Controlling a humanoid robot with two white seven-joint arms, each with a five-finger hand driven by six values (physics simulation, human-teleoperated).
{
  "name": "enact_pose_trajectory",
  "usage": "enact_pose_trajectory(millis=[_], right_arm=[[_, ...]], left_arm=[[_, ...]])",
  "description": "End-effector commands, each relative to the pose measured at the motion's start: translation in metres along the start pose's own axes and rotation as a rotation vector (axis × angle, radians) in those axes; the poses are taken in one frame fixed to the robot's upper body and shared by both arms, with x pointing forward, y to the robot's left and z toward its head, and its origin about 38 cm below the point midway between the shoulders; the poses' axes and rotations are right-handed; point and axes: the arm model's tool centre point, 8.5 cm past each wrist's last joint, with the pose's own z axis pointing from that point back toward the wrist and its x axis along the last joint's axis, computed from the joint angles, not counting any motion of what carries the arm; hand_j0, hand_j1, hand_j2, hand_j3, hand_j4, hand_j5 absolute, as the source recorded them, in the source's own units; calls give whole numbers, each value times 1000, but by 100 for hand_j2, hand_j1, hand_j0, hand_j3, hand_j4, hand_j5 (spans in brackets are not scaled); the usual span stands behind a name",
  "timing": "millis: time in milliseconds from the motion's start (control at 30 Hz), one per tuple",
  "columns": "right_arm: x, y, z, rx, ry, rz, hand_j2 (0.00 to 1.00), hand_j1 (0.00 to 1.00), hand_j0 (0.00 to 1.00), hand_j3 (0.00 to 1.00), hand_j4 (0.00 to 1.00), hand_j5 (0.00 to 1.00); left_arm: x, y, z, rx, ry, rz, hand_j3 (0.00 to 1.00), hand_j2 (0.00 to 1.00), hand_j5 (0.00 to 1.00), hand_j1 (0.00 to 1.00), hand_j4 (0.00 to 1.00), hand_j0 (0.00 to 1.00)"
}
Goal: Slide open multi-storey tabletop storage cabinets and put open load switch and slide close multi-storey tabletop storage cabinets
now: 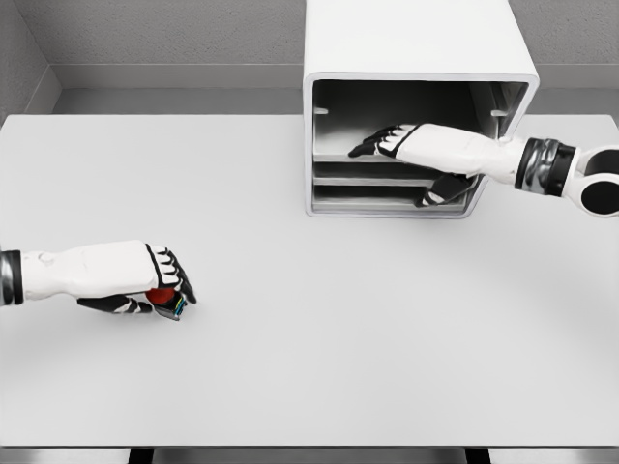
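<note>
While the left robot hand (145, 282) grips the load switch (166, 300) low on the worktop (319, 338), the cabinet (418, 106) lies well up-right, nearer the open-fingered right robot hand (406, 155).

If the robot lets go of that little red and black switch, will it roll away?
Probably not: the small red and black load switch looks boxy, so it should sit flat on the white table. It seems stiff and light, since the left hand wraps it easily.

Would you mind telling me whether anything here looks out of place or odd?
Nothing stands out: the cabinet sits upright, right hand at its open front, left hand holding the load switch over the table.
</note>
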Motion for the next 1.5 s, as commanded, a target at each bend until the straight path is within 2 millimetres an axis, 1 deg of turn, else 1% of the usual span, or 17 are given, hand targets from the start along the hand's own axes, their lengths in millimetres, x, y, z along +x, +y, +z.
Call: enact_pose_trajectory(millis=[0, 33, 133, 200, 300, 333, 467, 533, 633, 733, 800, 867, 1000, 1167, 1333, 1400, 1467], right_arm=[[2, 0, 0, 2, -14, 3, 100, 100, 100, 100, 100, 100], [2, 3, 0, 5, -17, 0, 100, 100, 100, 100, 100, 100], [8, 6, 10, 8, -37, -3, 100, 100, 100, 100, 100, 100], [9, 9, 12, 12, -42, -8, 100, 100, 100, 100, 100, 100], [19, 10, 21, 15, -65, -5, 100, 100, 100, 100, 100, 100], [26, 9, 26, 13, -80, -2, 100, 100, 100, 100, 100, 100], [43, 7, 46, 16, -103, 7, 100, 100, 100, 100, 100, 100], [51, 6, 47, 16, -124, 12, 100, 100, 100, 100, 100, 100], [56, 0, 50, 13, -137, 23, 100, 100, 100, 100, 100, 100], [62, -7, 53, -3, -174, 31, 100, 100, 100, 100, 100, 100], [64, -6, 53, -3, -185, 29, 100, 100, 100, 100, 100, 100], [62, -7, 57, -9, -176, 20, 100, 100, 100, 100, 100, 100], [53, -9, 78, -19, -123, -1, 100, 100, 100, 100, 100, 100], [54, -8, 77, -24, -128, -21, 100, 100, 100, 100, 100, 100], [54, -6, 78, -22, -126, -26, 100, 100, 100, 100, 100, 100], [52, -6, 82, -23, -116, -30, 100, 100, 100, 100, 100, 100], [52, -7, 84, -25, -111, -31, 100, 100, 100, 100, 100, 100]], left_arm=[[0, 1, 0, 5, 1, 4, 66, 66, 66, 66, 66, 66], [0, 1, 0, 5, 1, 4, 66, 66, 66, 66, 66, 66], [-1, 2, 0, 6, 1, 3, 61, 61, 61, 61, 61, 61], [0, 1, 0, 5, 0, 4, 60, 60, 60, 60, 60, 60], [0, 1, -1, 6, -1, 4, 57, 57, 57, 57, 57, 57], [0, 1, -1, 6, -1, 4, 56, 56, 56, 56, 56, 56], [0, 3, -4, 8, -8, 0, 49, 49, 49, 49, 49, 49], [1, 3, -6, 8, -14, 0, 45, 45, 45, 45, 45, 45], [-1, 4, -6, 7, -9, -3, 40, 40, 40, 40, 40, 40], [-2, 7, -11, 11, -15, -9, 38, 38, 38, 38, 38, 38], [-3, 11, -10, 20, -12, -14, 38, 38, 38, 38, 38, 38], [-7, 20, -8, 33, 0, -33, 38, 38, 38, 38, 38, 38], [-11, 32, -6, 49, 10, -55, 38, 38, 38, 38, 38, 38], [-12, 40, -5, 61, 14, -68, 38, 38, 38, 38, 38, 38], [-17, 52, -14, 74, 9, -84, 38, 38, 38, 38, 38, 38], [-22, 53, -16, 75, 18, -86, 38, 38, 38, 38, 38, 38], [-23, 61, -19, 84, 15, -97, 38, 38, 38, 38, 38, 38]])
